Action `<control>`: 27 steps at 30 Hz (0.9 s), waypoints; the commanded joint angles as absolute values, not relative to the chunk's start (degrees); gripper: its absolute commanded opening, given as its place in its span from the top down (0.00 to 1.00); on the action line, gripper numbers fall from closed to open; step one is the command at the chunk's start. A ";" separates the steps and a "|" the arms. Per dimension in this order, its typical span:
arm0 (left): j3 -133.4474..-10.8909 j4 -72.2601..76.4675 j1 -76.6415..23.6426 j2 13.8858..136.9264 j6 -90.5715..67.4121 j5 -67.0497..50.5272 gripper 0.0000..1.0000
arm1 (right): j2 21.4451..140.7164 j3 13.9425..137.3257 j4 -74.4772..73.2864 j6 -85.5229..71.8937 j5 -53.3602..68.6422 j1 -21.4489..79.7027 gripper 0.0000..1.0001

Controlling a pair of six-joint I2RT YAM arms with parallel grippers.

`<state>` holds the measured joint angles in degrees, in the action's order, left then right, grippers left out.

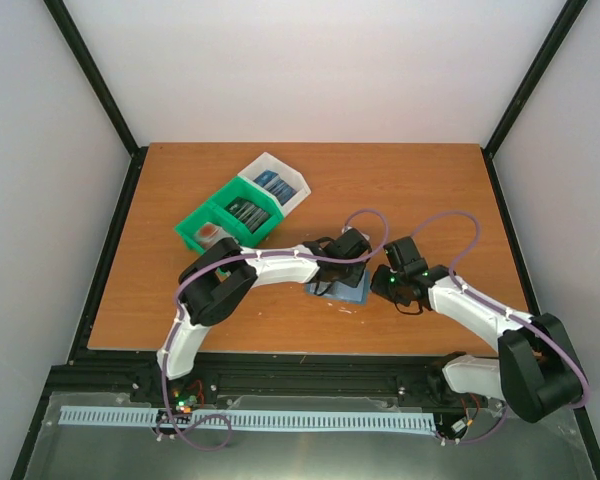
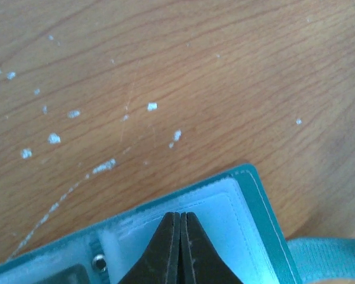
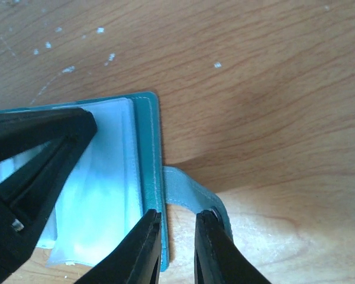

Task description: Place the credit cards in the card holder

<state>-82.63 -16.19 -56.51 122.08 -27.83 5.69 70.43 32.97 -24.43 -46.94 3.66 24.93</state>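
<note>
The teal card holder [image 1: 342, 291] lies open on the table between both arms, its clear sleeves [image 2: 225, 219] facing up. My left gripper [image 2: 180, 214] is shut, its tips resting on the sleeves; nothing shows between its fingers. It also appears as the dark fingers [image 3: 35, 154] at the left of the right wrist view. My right gripper [image 3: 178, 216] is part open at the card holder's right cover edge [image 3: 149, 148] and its bowed strap [image 3: 189, 195]. Several credit cards stand in the green bin [image 1: 195, 232] and the white bin [image 1: 295, 185]; a red card [image 1: 212, 235] lies in the green one.
The two bins sit side by side behind and left of the card holder. White flecks [image 2: 53, 138] mark the wood beyond the holder. Black frame rails [image 1: 110, 250] border the table.
</note>
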 commanded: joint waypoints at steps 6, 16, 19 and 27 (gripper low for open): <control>-75.17 -15.90 -52.29 112.97 -30.42 -5.45 0.99 | 67.73 35.45 -20.92 -41.81 9.94 24.63 0.81; -69.26 -11.35 -47.88 107.65 -33.36 -14.74 0.99 | 71.83 37.15 -17.08 -38.32 19.73 25.69 0.72; -68.40 -11.22 -47.49 107.21 -33.69 -14.76 0.99 | 74.12 37.44 -16.10 -38.19 21.36 26.40 0.69; -66.59 -10.72 -46.94 106.55 -34.97 -15.04 0.99 | 79.65 37.10 -10.51 -38.61 25.91 27.81 0.62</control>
